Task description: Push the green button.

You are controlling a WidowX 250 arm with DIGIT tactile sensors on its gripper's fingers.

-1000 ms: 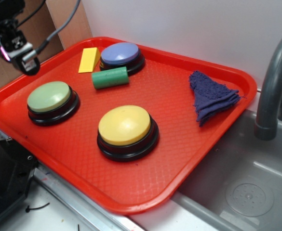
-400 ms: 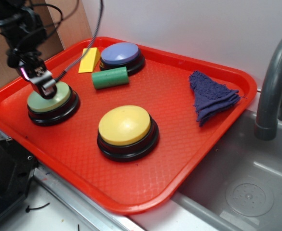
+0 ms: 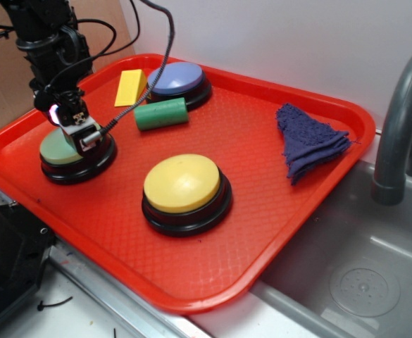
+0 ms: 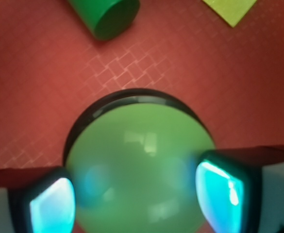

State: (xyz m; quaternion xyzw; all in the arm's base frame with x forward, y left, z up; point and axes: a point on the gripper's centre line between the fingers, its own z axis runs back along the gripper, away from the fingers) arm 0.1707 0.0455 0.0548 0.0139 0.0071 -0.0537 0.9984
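The arm reaches down from eleven o'clock, its gripper [image 3: 80,134] pointed steeply at the green button [image 3: 58,150] near the nine o'clock edge of the red tray [image 3: 262,211]. In the wrist view the fingers [image 4: 219,194] stand wide apart at four and eight o'clock over the dome [image 4: 139,165], grasping nothing. Whether the tips touch the cap is unclear; the gripper hides much of it. The green cylinder [image 4: 105,17] is cut off at twelve o'clock.

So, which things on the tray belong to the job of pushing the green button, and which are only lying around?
For the job:
- green button
- gripper, its fingers on either side of the cap

Lying about:
- yellow button
- blue button
- green cylinder
- yellow wedge
- blue cloth
- red tray
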